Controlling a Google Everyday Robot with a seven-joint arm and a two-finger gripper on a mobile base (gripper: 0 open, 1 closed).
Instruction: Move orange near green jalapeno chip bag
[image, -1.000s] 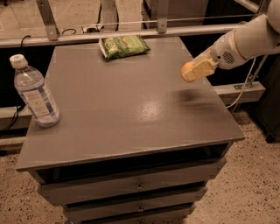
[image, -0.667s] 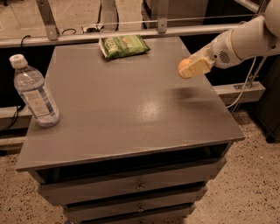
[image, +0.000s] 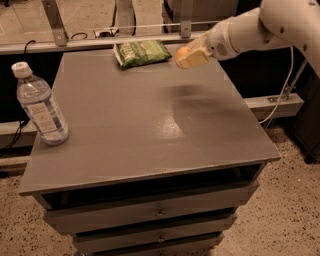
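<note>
The green jalapeno chip bag (image: 142, 52) lies flat at the back of the grey tabletop (image: 145, 120), left of centre. My gripper (image: 187, 56) comes in from the right on a white arm and hovers above the table just right of the bag. It is shut on the orange (image: 181, 51), whose bright skin peeks out at the gripper's left tip; most of the fruit is hidden by the pale fingers.
A clear plastic water bottle (image: 41, 106) with a white cap stands upright near the table's left edge. The table is a drawer cabinet on a speckled floor. A rail and metal posts (image: 55, 22) run behind the back edge. A cable (image: 281, 95) hangs at the right.
My gripper has carried the orange left and toward the back of the table, from mid-right to close beside the chip bag. Bag and bottle have not moved.
</note>
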